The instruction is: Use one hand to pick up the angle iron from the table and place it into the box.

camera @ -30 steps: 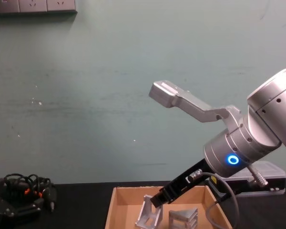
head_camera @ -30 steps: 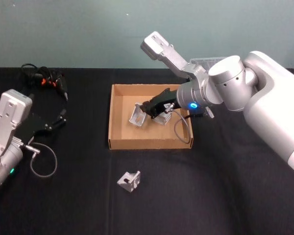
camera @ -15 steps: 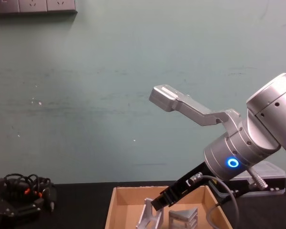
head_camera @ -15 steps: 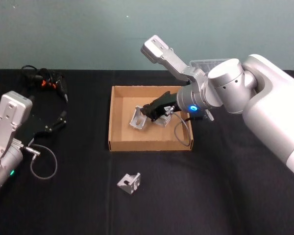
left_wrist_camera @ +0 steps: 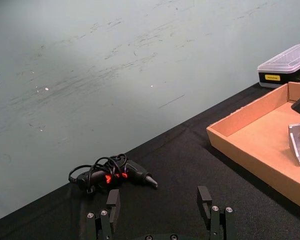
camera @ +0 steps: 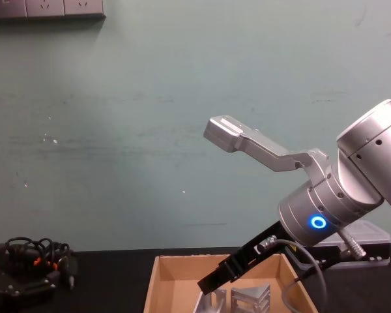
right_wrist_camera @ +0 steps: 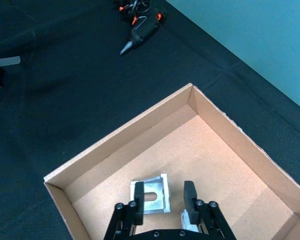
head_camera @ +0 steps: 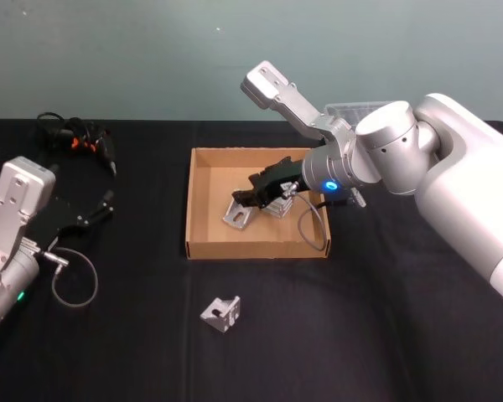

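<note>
The tan box [head_camera: 256, 247] sits mid-table. Inside it lie two silver angle irons, one [head_camera: 237, 214] toward the left and one [head_camera: 277, 206] beside it. My right gripper [head_camera: 251, 198] hovers just over the left one with its fingers open and nothing between them. The right wrist view looks down on that angle iron [right_wrist_camera: 151, 195] lying flat on the box floor below the spread fingers [right_wrist_camera: 138, 200]. Another angle iron [head_camera: 221, 311] lies on the black table [head_camera: 386, 318] in front of the box. My left gripper [head_camera: 101, 206] rests open at the far left.
A black and orange tool with coiled cable [head_camera: 77, 138] lies at the back left. A clear-lidded plastic case [left_wrist_camera: 285, 62] stands behind the box. A grey cable loop [head_camera: 74, 280] hangs by my left arm.
The angle iron that my right gripper held tilted over the box floor now lies flat in the box. The gripper has let go of it and opened its fingers.
</note>
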Controlling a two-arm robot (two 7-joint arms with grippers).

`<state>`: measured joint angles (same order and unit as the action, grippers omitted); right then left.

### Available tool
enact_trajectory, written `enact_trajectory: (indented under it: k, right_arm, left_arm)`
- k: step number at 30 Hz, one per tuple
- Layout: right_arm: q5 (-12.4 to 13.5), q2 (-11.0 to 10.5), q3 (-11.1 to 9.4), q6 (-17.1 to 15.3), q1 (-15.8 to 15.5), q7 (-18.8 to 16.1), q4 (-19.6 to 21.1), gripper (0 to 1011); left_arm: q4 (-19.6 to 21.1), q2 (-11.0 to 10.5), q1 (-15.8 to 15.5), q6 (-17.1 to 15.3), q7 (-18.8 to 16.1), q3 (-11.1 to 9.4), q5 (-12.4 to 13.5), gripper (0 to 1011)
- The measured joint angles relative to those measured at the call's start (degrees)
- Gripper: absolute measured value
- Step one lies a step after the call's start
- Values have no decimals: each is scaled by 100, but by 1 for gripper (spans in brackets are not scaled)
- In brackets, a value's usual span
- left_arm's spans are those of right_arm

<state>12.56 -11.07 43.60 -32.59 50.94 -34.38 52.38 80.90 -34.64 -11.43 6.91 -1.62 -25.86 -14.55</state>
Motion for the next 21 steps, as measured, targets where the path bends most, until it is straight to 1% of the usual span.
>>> enact_trajectory:
  k: [1,2,5,6,7,8,9,10,12,13,15,18,19,20,21]
  right_arm:
    - [0,0,0,0,0,0,0,528]
    - [1,0,0,-1,0,0,2,528]
    - [1,-1,0,-2,0,0,4,628]
    - [2,-1,0,-3,0,0,5,686]
    - [2,-1,0,-3,0,0,5,686]
    - [3,0,0,-4,0,0,6,728]
    - [3,-1,0,-4,0,0,6,739]
    - [3,0,0,-5,0,0,6,794]
    - [3,-11,-24,-6,-25,3,50,839]
    - [3,-25,-45,-6,-51,7,95,893]
    - [3,-123,-160,-9,-199,62,352,920]
    - [0,-223,-258,-17,-345,151,653,997]
    - [-2,-262,-289,-20,-404,187,773,1002]
    - [-4,-344,-362,-30,-532,265,1038,1002]
    - [-6,-385,-397,-42,-595,302,1171,1002]
  left_arm:
    - [0,0,0,0,0,0,0,1011]
    - [0,0,0,0,0,0,0,1011]
    - [0,0,0,0,0,0,0,1011]
    - [0,0,0,0,0,0,0,1011]
    - [0,0,0,0,0,0,0,1011]
    - [0,0,0,0,0,0,0,1011]
    - [0,0,0,0,0,0,0,1012]
    - [0,0,0,0,0,0,0,1011]
    - [0,0,0,0,0,0,0,1011]
    - [0,0,0,0,0,0,0,1011]
    - [0,0,0,0,0,0,0,1011]
    - [0,0,0,0,0,0,0,1011]
    - [0,0,0,0,0,0,0,1011]
    - [0,0,0,0,0,0,0,1011]
    - [0,0,0,0,0,0,0,1011]
